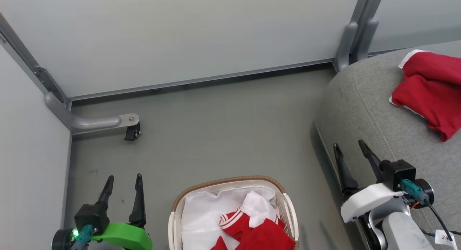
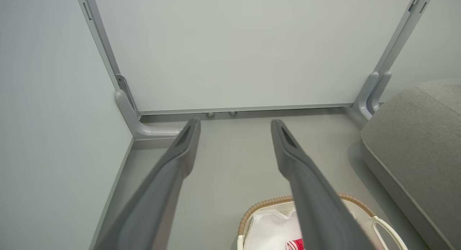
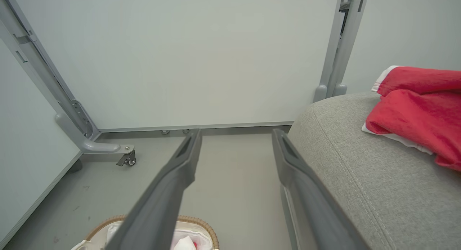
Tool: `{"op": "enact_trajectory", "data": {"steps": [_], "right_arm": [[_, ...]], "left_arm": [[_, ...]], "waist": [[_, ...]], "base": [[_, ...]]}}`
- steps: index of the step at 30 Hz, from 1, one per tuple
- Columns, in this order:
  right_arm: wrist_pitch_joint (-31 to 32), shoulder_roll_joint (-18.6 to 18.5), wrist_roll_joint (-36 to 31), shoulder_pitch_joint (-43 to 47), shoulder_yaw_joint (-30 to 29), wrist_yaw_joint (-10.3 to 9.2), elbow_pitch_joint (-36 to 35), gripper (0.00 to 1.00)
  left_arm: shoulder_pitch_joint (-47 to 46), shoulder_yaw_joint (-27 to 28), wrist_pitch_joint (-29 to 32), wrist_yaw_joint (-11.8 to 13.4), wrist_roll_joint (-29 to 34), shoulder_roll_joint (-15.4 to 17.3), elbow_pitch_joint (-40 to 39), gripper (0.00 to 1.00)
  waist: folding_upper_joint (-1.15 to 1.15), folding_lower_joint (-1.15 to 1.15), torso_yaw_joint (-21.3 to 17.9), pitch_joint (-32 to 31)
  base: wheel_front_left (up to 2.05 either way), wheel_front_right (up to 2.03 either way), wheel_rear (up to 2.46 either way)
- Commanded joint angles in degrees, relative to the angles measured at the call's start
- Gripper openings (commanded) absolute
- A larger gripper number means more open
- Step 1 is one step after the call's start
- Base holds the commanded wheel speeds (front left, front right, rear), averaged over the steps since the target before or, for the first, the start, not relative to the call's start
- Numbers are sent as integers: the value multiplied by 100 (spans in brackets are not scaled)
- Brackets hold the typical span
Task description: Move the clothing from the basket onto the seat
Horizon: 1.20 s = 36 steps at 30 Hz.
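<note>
Checked both arms. Found left gripper spread wide and empty, hovering over the floor just left of the basket. Found right gripper spread wide too, nothing held, just beside the front edge of the seat. Spotted one red garment already on the seat, well right of that gripper. Spotted more clothing left in the basket: red, white striped cuff, bunched on a white sheet, toward the right half. Couldn't gauge the amount below the head view's bottom edge.

Judged the step in hand as the next pick from the basket. Favoured the left arm, given its place beside the basket. Recommended a descent from above, jaws straddling the raised red bunch, not the sheet. Advised a full close on a thick fold before any lift. Advised a straight-up lift, well clear of the woven rim, to avoid dragging or tipping a light-looking basket. Flagged risk of sheet and garment coming up together. Suggested release beside the garment on the seat, well in from the rounded edge.
</note>
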Motion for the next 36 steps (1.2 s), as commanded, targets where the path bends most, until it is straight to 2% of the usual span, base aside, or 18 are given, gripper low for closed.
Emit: {"op": "enact_trajectory", "data": {"steps": [1,7,13,19,36], "right_arm": [[-27,-8,56,76,11,-6,18,100],[-27,5,65,80,84,-6,24,100],[-27,6,72,-213,193,-6,-49,100],[-27,23,-3,-545,263,-6,-300,100],[-27,47,418,-1605,721,-6,-1214,100]], "left_arm": [[99,-5,3,-19,-17,1,-10,100],[135,-92,3,-19,-94,-14,8,100],[-122,-416,3,-20,-273,58,113,100],[-487,-861,3,-20,-497,117,214,100],[-2221,-2486,3,-20,-1300,736,1062,100]], "waist": [[0,0,-2,-30],[0,0,-80,8],[0,0,-262,371],[0,0,-579,1002],[0,0,-1612,2970]], "base": [[0,0,0],[0,0,0],[0,0,0],[0,0,0],[0,0,0]]}}
